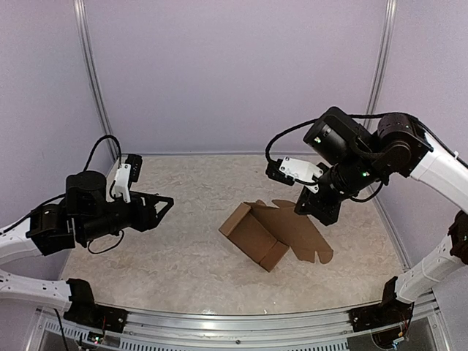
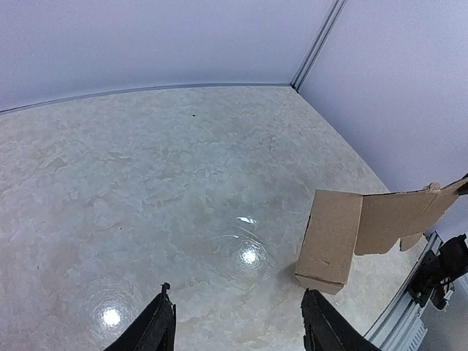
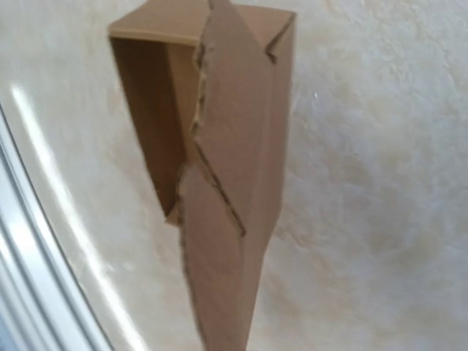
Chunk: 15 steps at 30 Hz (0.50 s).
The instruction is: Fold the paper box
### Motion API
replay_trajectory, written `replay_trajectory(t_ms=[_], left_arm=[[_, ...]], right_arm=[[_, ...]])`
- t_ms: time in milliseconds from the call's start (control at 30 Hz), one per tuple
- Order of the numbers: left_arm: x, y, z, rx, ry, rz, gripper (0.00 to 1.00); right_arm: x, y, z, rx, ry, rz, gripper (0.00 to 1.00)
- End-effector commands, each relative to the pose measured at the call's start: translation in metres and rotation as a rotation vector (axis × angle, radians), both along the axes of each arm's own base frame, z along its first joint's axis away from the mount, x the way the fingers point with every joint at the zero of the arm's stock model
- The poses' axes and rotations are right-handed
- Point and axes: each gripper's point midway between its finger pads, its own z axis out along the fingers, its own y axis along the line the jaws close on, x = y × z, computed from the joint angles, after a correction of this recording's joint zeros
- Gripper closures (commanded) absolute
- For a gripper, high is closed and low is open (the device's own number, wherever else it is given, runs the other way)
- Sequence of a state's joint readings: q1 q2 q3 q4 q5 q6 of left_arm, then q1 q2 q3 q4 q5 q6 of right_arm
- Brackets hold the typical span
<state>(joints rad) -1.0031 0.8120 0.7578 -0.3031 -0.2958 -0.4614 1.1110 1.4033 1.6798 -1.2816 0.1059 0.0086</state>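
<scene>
The paper box [image 1: 252, 235] is a plain brown carton, partly formed, with its open flaps spread toward the right. It sits tilted at the table's middle. My right gripper [image 1: 316, 207] is at the far right edge of a flap and is shut on it. In the right wrist view the box [image 3: 234, 146] hangs from the bottom edge with its open mouth facing left; my fingers are hidden there. My left gripper [image 1: 162, 205] is open and empty, well left of the box. In the left wrist view its fingertips [image 2: 162, 322] frame bare table, and the box [image 2: 329, 241] lies ahead to the right.
The pale marbled tabletop [image 1: 183, 248] is enclosed by lilac walls at the back and sides. An aluminium rail [image 1: 241, 322] runs along the near edge, and it also shows in the left wrist view [image 2: 409, 322] beside the box.
</scene>
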Motion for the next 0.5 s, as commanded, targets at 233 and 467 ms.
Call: replay_trajectory(t_ms=[233,467], left_arm=[[-0.006,0.010,-0.007,0.023,-0.007,0.008,0.43],[-0.008,0.014,-0.007,0.016,-0.005,0.014,0.43]], right_arm=[[0.020,-0.028,-0.007,-0.388,-0.215,0.227,1.00],[0.020,0.003,-0.019,-0.390,-0.188,0.323,1.00]])
